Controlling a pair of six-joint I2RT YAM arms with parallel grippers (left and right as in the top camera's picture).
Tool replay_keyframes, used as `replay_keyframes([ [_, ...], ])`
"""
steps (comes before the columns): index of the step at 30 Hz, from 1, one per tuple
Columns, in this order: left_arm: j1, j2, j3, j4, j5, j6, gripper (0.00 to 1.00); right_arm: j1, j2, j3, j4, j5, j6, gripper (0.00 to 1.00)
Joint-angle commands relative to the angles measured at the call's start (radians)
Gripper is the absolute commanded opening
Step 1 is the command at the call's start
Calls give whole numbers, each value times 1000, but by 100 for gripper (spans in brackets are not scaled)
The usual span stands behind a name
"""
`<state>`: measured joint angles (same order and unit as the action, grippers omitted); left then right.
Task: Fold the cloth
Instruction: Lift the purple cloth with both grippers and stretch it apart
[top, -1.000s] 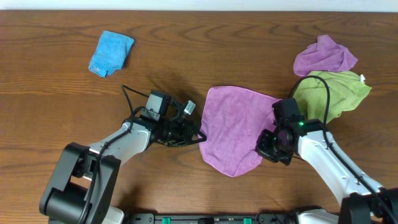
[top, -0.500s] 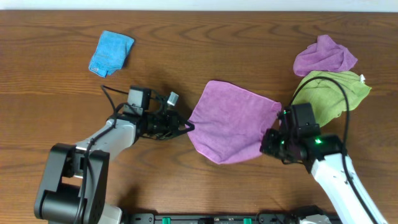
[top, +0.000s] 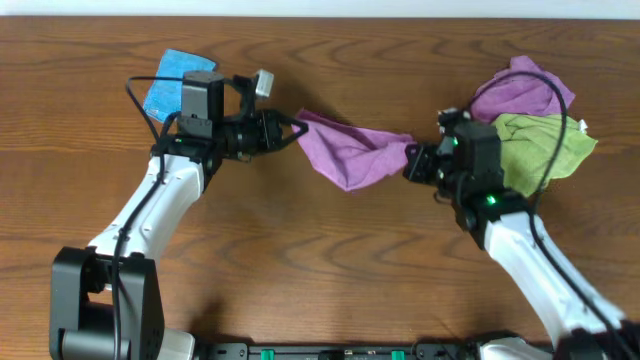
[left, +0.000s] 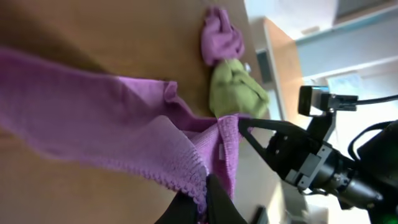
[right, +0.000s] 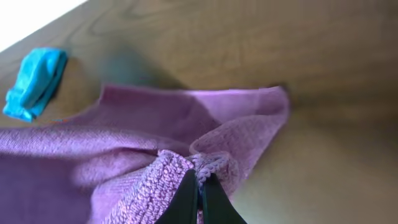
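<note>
Overhead, the purple cloth (top: 352, 157) is seen sagging above the table (top: 320, 270) between the left gripper (top: 298, 124) and right gripper (top: 411, 160), each clamped on a corner; light and limp, it is judged best held at its hemmed corners.

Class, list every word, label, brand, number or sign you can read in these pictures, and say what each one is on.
No text can be read in any view.
White tag on the green cloth: too small to read.
Purple cloth: no lettering visible.
</note>
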<state>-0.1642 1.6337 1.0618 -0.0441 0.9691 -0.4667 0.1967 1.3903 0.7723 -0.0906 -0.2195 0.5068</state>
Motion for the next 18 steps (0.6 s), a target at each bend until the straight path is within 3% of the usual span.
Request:
replay_keyframes([
  [1,10,-19,50,11,-123,18,6,-1,90,127,27,14,-39,1],
  [11,68,-18,161,33,-137,34,6,-2,266,482,-88,34,-118,1],
  [18,85,-18,161,-264,-104,213,6,3,259,506,-340,35,-164,1],
])
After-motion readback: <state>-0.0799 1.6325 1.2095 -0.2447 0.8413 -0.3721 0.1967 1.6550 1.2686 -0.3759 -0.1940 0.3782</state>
